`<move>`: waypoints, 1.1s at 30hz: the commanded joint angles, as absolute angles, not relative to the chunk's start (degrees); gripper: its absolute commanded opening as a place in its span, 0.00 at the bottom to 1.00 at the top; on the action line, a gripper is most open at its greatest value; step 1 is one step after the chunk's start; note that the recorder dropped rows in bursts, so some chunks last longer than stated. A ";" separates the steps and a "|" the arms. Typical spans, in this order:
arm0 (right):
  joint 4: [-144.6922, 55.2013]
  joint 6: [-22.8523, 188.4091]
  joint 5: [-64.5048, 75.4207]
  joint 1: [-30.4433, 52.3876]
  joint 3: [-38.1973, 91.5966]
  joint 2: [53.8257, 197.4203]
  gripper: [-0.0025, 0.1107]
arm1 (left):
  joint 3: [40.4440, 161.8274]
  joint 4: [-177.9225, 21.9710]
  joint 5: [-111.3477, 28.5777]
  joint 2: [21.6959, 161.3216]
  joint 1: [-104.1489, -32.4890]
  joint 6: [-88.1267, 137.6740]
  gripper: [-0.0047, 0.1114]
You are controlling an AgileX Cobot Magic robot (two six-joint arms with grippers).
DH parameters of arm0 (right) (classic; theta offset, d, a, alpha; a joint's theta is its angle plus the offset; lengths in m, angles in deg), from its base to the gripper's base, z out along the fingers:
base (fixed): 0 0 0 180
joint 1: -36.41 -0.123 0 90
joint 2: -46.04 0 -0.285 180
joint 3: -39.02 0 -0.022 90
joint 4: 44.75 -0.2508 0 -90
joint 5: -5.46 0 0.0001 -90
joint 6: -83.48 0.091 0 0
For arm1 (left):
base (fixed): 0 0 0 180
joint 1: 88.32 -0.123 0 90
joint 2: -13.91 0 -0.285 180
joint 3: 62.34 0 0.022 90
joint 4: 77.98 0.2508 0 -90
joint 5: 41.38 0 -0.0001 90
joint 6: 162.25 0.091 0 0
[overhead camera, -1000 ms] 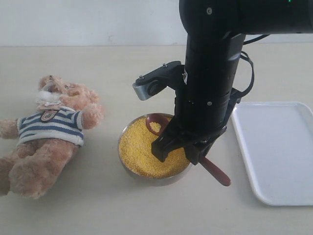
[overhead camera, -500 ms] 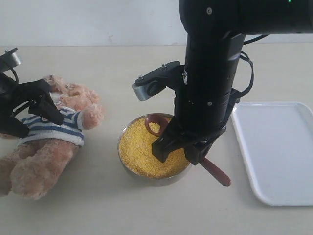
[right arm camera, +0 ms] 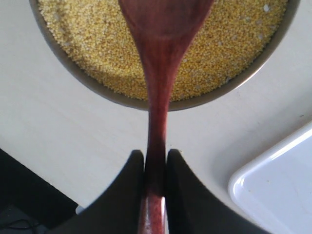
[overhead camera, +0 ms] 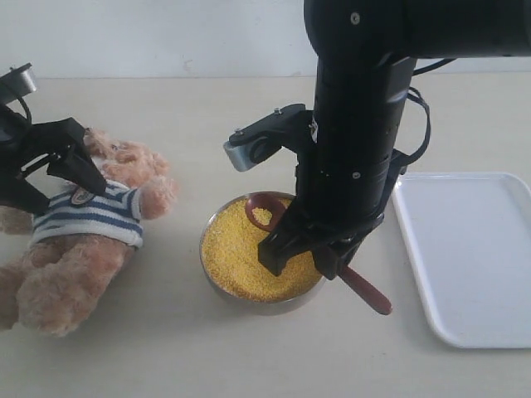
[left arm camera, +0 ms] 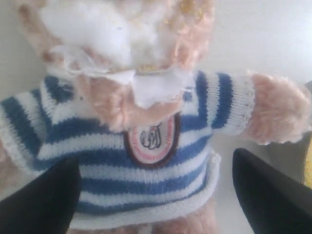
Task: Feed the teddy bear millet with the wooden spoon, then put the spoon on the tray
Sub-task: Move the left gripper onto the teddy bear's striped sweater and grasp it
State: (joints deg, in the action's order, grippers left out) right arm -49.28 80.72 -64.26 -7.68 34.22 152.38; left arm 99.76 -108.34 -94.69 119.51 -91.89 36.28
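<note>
Holds the wooden spoon (overhead camera: pixel 265 209) by its slim handle in the right claw (overhead camera: pixel 303 261), jaws narrow and pressed on the wood from both sides. Dips the spoon's oval scoop into the millet (overhead camera: pixel 236 257) at the far side of the round metal bowl (overhead camera: pixel 202 249), mid-counter (overhead camera: pixel 182 348), with a few grains lying in it. Runs the spoon's long axis from far left at the scoop end to near right at the handle tip, which juts past the rim toward the tray (overhead camera: pixel 465 249). Finds the teddy bear (overhead camera: pixel 83 240) on its back well apart to the left, head far, legs near, white muzzle (left arm camera: pixel 87 24) turned up. Hangs the left claw (overhead camera: pixel 54 186) wide open over the striped chest, fingers either side of it, closed on nothing; cannot tell whether it touches the plush. Judges the feed to turn on one thing: the mouth lies left and slightly far of the scoop, so the right arm, the one with the spoon, must lift the load level and carry it leftward, scoop end leading. Leaves the tray, near on the right, for afterwards.
</note>
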 commanded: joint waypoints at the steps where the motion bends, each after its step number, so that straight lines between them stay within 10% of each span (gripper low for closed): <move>1: -49.24 80.20 -64.50 -7.59 34.49 151.62 0.02 | 101.24 -99.63 -97.61 119.59 -91.76 30.64 0.77; 29: -50.78 78.83 -64.50 -7.59 34.49 151.62 0.02 | 98.32 -99.07 -92.08 131.19 -87.58 26.42 0.81; 33: -50.78 78.83 -64.50 -7.59 34.49 151.62 0.02 | 98.19 -100.05 -92.61 133.85 -87.58 26.71 0.65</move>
